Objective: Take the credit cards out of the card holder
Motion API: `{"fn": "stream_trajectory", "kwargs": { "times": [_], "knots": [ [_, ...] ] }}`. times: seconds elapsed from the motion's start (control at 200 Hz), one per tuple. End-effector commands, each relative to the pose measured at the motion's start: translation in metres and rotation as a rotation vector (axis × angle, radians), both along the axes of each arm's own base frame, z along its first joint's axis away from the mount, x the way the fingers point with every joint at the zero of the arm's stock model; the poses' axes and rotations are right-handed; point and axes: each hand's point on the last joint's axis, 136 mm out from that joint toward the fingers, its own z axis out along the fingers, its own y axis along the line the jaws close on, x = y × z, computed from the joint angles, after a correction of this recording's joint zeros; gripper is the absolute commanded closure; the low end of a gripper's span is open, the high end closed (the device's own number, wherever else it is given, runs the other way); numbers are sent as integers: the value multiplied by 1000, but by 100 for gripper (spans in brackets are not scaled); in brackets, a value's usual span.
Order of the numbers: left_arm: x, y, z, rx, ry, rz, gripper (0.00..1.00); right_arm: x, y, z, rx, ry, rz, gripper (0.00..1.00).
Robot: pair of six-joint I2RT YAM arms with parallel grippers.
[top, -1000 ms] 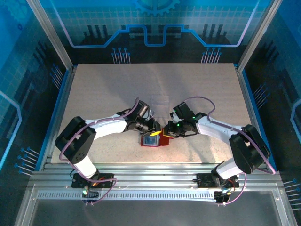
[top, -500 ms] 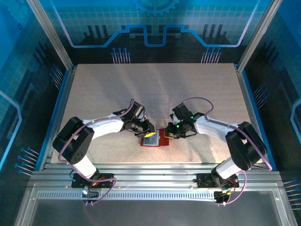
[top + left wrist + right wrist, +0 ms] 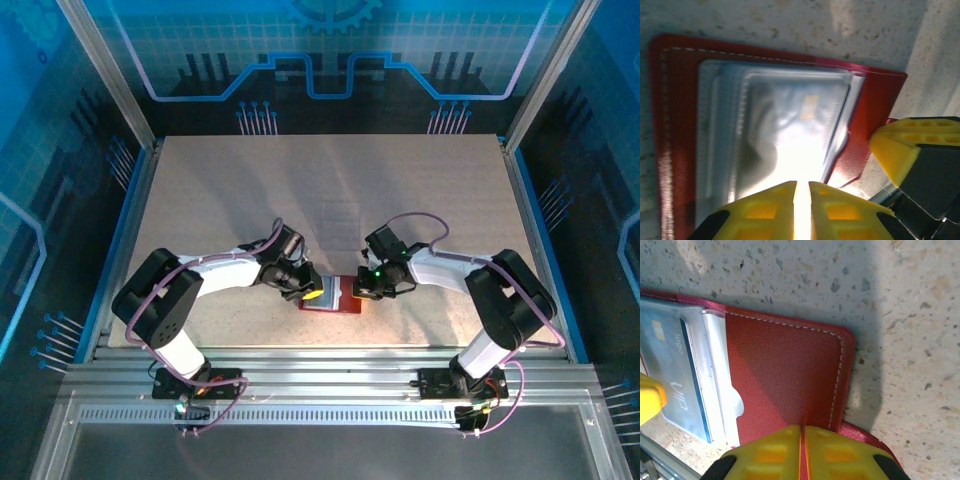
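**Card holder open, no card out yet**

The red card holder [image 3: 335, 297] lies open on the table [image 3: 400, 190] between the arms. A blue card [image 3: 670, 372] sits in its clear pocket [image 3: 725, 130]. The left gripper [image 3: 801, 186] and right gripper [image 3: 802, 430] are pinched nearly together at the holder's edges; I cannot tell whether they grasp anything.

The card holder [image 3: 332, 296] lies open and flat on the bench [image 3: 230, 190], toward the near edge and about midway across, with a card [image 3: 790, 120] tucked inside the pockets [image 3: 725, 125] on its left half. The left pincer [image 3: 312, 293] sits at the holder's left side, over those pockets, and the right pincer [image 3: 362, 290] sits at its right side, over the bare flap [image 3: 785, 375], so the two meet across the holder with it between and beneath them. Behind the holder, near it but not touching, a tray [image 3: 340, 218] lies on the bench, farther from the arms' bases.
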Motion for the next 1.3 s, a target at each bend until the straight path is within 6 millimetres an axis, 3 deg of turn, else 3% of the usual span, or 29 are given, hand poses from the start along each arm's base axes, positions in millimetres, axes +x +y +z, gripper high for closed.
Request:
{"fn": "stream_trajectory", "kwargs": {
  "times": [0.0, 0.18, 0.535, 0.83, 1.296],
  "knots": [
    [3, 7, -6, 15, -1, 25, 86, 3, -11, -9, -49, -11, -5, 89],
    [1, 11, -11, -2, 5, 57, 87, 8, -5, 12, -12, -48, 5, 88],
    [-1, 10, -6, -24, 0, 64, 86, 16, 30, 64, 206, -101, -6, 84],
    [0, 11, 4, -20, -15, 45, 86, 15, 51, 62, 286, -61, 19, 80],
    [12, 6, 11, -10, -36, 35, 88, 10, 59, 40, 271, 5, 31, 79]
  ]
}}
